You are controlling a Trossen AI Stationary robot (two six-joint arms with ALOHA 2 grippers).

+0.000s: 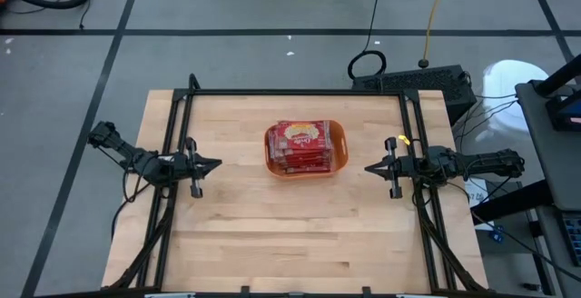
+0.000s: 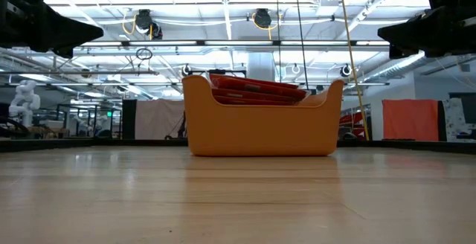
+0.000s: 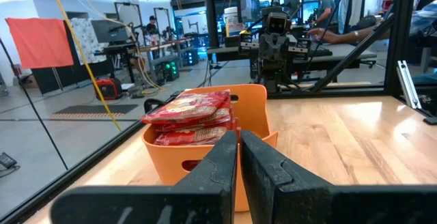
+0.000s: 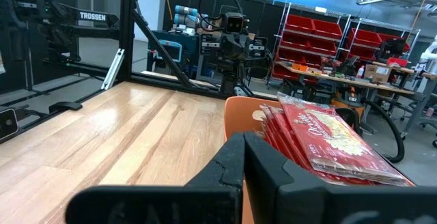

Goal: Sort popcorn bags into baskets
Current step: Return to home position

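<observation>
Between left gripper [image 1: 216, 163] and right gripper [image 1: 368, 167], well apart from both: orange bin [image 1: 342, 148] heaped with popcorn bags [image 1: 300, 140]. Both grippers' fingers pressed together.

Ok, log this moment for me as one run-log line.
popcorn bags: stacked in orange bin, pile above rim | left gripper: shut, empty, left of bin, apart | right gripper: shut, empty, right of bin, apart

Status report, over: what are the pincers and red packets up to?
Left pincer shut, empty, left of orange bin. Right pincer likewise, opposite side. Popcorn bags stacked inside, topping the rim. Nothing in the way.
</observation>
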